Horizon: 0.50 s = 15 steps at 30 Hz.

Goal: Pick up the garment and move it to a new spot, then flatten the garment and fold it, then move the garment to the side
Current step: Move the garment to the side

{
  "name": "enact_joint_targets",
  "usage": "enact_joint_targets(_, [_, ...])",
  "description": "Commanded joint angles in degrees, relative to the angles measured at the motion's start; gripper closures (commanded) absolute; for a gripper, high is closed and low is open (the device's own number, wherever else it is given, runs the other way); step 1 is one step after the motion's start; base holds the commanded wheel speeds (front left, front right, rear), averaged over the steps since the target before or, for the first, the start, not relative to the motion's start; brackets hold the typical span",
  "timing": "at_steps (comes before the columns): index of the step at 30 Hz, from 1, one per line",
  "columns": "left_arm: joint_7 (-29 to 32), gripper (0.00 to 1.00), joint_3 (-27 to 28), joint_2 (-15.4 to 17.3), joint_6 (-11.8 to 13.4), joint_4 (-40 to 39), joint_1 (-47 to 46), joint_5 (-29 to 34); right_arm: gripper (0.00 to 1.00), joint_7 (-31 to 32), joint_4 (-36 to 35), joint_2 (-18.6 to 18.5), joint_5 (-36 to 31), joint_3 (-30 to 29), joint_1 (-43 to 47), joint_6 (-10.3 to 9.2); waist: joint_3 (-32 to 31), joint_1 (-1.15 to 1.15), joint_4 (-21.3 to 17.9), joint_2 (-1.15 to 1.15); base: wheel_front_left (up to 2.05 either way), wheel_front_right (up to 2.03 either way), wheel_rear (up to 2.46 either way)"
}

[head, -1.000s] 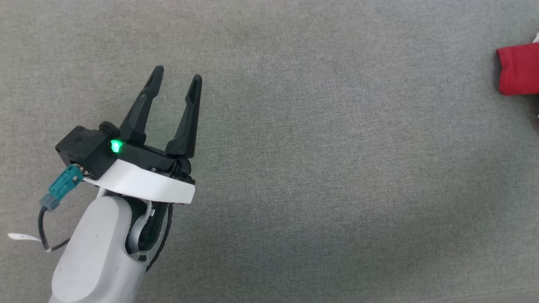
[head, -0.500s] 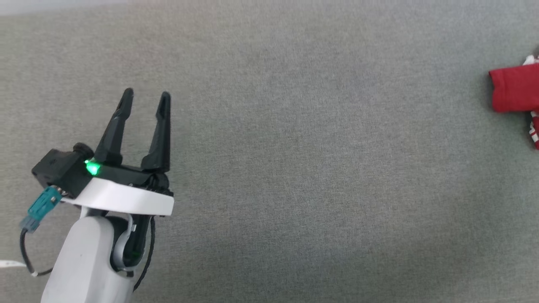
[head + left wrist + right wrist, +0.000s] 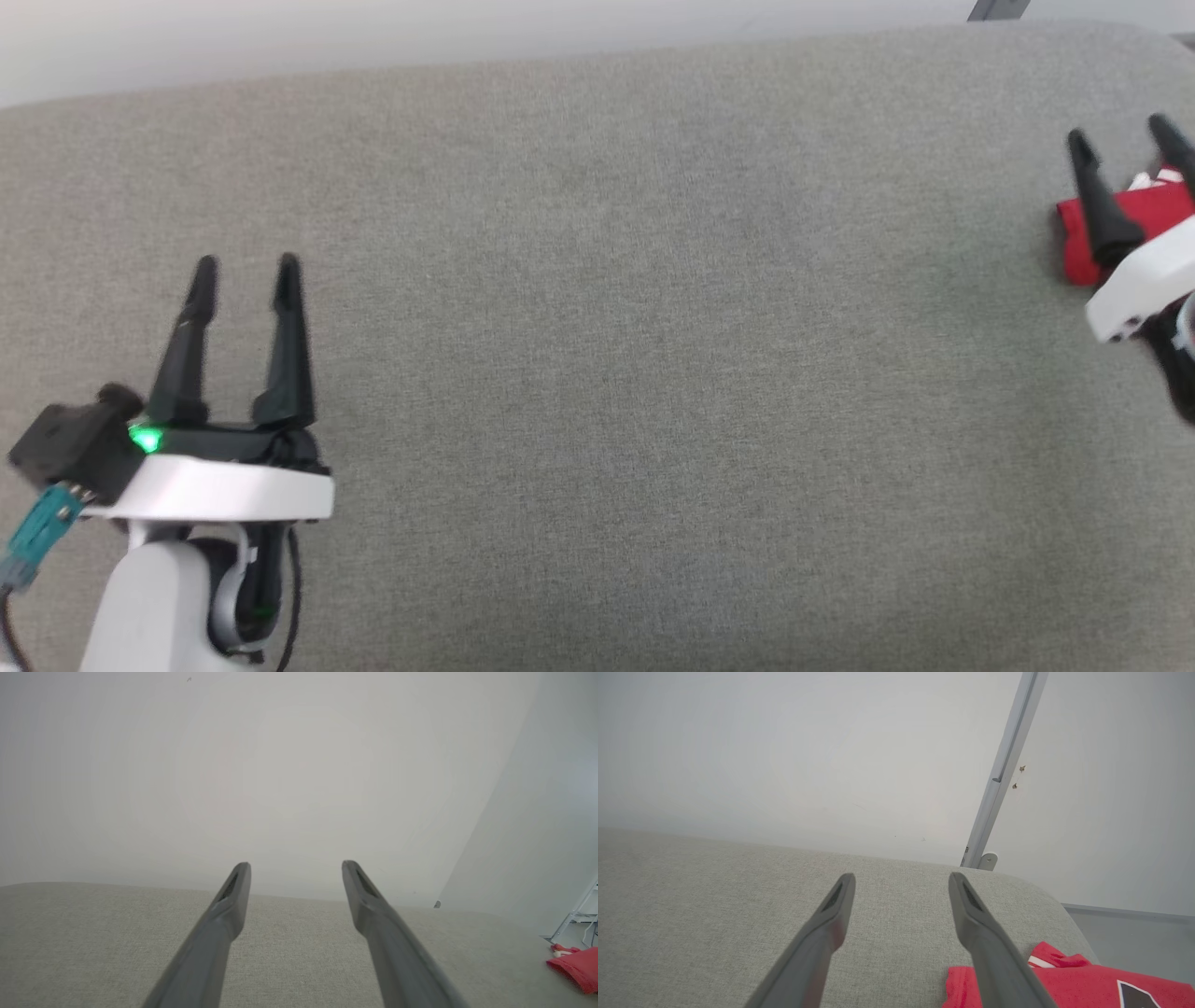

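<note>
**1. The garment** (image 3: 1087, 987). Red jersey shirt, lying bunched at the right end of the grey upholstered cushion (image 3: 597, 327), close to its rounded corner. A white band with red trim shows at its far fold. Marking: a black patch edged in white (image 3: 1134, 994), cut off by the bottom edge of the right wrist view. No letter or number on it can be read.

**2. Right gripper** (image 3: 1120, 133). Fingers parted and holding nothing, at the right edge of the head view over the garment's near end. One dark finger crosses in front of the red cloth. It does not touch the cloth. White collar below the fingers.

**3. Left gripper** (image 3: 246, 266). Fingers spread and holding nothing, at the lower left of the head view over bare cushion, well apart from the garment. A green light (image 3: 145, 439) is lit on its black base. A teal connector (image 3: 37, 537) with a dark cable hangs at its left side.

**4. Surroundings.**
- A pale wall (image 3: 280, 765) stands behind the cushion's far edge.
- A grey metal rail (image 3: 1004, 770) runs up the wall just beyond the cushion's corner, with two small dark marks beside it.
- A grey floor (image 3: 1134, 933) lies past that corner.
- A light metal frame (image 3: 577, 917) stands beyond the garment in the left wrist view.
</note>
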Motion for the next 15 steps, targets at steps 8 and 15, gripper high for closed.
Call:
enact_joint_targets(8, [-0.26, 0.00, 5.04, -1.59, -0.21, -2.29, 4.93, 2.86, 0.00, -0.42, -12.00, 2.76, -5.73, -8.03, 10.85, -0.04, -2.68, 0.00, 0.41, 0.00, 0.00, 0.00, 0.00])
enact_joint_targets(15, [-0.26, 0.00, 7.72, -2.66, -0.21, -3.54, 9.97, 6.14, 0.00, -0.45, -22.00, 6.33, -10.22, -14.80, 21.50, -0.04, -4.93, 0.00, 1.02, 0.00, 0.00, 0.00, 0.00])
